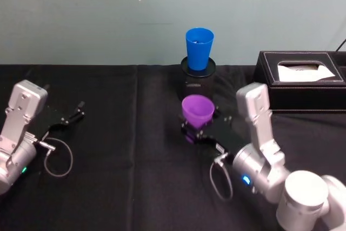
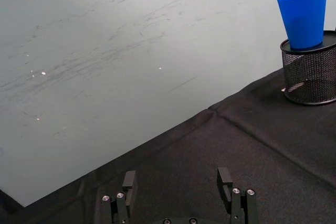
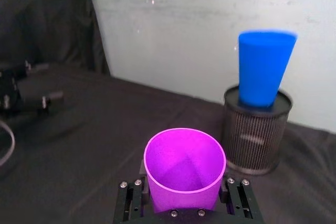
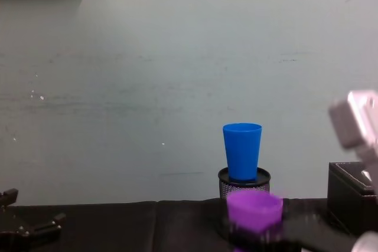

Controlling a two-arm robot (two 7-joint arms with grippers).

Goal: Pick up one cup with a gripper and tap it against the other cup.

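Two cups: right gripper (image 3: 185,211) clamps the empty purple cup (image 3: 185,170); beyond it, blue cup (image 3: 262,66) stands on upturned mesh holder (image 3: 255,132). Left gripper (image 2: 178,190) gapes, idle.

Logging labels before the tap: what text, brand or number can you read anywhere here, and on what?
None readable.
Mesh pen holder: faint mark on its front, too blurred to read.
Purple cup, blue cup, tissue box: no print seen.

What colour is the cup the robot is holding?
Purple. The cup in the right tool shows best in the right wrist view.
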